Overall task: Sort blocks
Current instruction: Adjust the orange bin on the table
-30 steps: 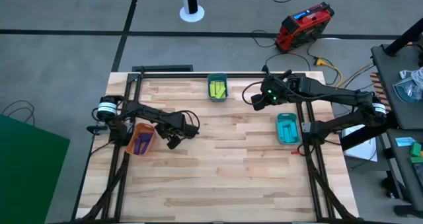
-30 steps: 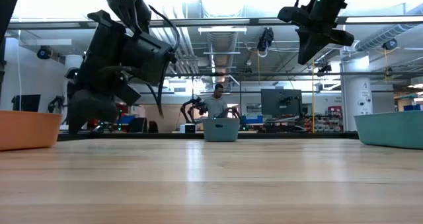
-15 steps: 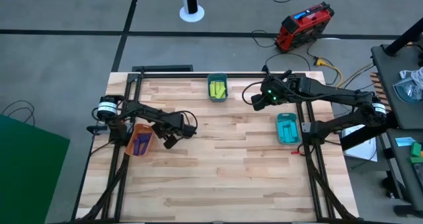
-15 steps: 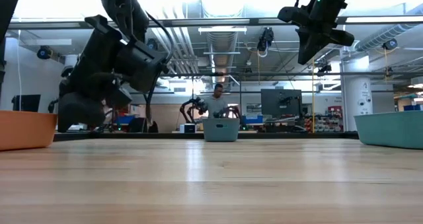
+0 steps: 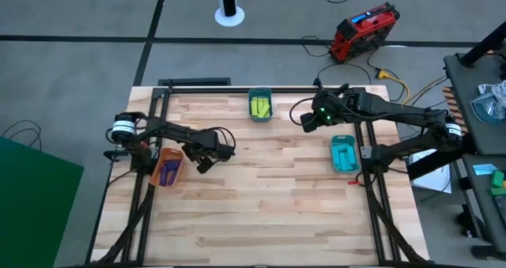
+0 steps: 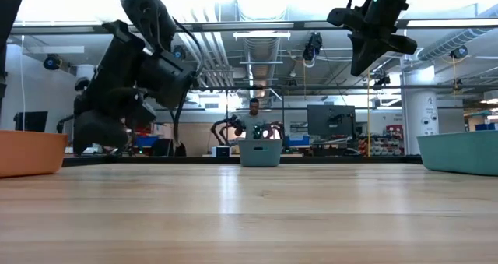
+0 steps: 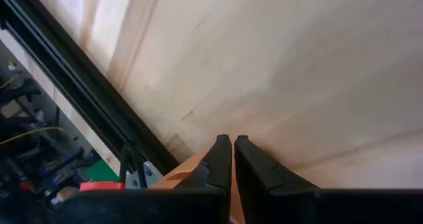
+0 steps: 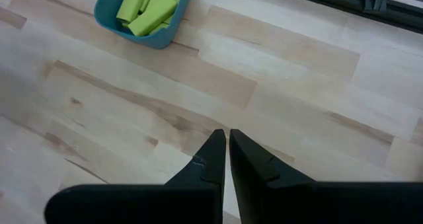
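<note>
The blocks lie sorted in three small bins. Yellow-green blocks (image 5: 260, 107) (image 8: 147, 9) fill the teal bin by the far edge. Purple blocks (image 5: 167, 171) rest in the orange bin on the left, and cyan blocks (image 5: 343, 155) in the teal bin on the right. My left gripper (image 5: 202, 165) (image 7: 232, 142) hovers shut and empty above the wood, just right of the orange bin. My right gripper (image 5: 304, 119) (image 8: 227, 135) hangs shut and empty over the far right of the table, between the two teal bins.
The orange bin (image 6: 29, 151) stands at the left and the right teal bin (image 6: 461, 151) at the right edge. A black frame rail (image 7: 73, 85) borders the wooden table (image 5: 261, 205). Bare wood spans the middle and near half.
My left gripper has drifted a little toward the table's left edge, closer to the orange bin, staying shut. The right arm has kept still.
</note>
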`<action>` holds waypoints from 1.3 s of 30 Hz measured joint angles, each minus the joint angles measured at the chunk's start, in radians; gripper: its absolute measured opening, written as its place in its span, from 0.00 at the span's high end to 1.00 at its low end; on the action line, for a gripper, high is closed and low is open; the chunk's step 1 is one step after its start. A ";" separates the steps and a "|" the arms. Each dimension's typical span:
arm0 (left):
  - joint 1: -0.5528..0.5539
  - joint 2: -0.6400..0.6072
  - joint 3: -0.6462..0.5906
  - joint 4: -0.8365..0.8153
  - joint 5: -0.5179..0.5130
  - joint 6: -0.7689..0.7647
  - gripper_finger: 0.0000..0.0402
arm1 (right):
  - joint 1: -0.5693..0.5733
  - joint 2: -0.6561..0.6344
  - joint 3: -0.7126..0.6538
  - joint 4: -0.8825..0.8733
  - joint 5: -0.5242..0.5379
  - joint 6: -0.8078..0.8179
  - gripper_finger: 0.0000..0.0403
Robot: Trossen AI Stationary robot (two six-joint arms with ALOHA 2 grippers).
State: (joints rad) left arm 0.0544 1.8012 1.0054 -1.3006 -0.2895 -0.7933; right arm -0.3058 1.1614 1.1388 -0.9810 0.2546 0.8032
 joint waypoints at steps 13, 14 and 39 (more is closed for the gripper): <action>-0.017 -0.146 -0.005 0.023 0.148 -0.006 1.00 | 0.000 0.000 0.000 0.000 0.000 0.009 0.97; -0.017 -0.146 -0.009 0.026 0.155 -0.001 1.00 | 0.000 0.000 0.000 0.000 0.000 0.009 0.97; -0.046 -0.173 0.039 -0.001 0.100 0.018 1.00 | 0.000 0.000 0.000 0.006 0.008 -0.004 0.97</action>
State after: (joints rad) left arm 0.0087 1.6285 1.0448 -1.3015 -0.1896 -0.7754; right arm -0.3058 1.1614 1.1385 -0.9745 0.2626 0.7991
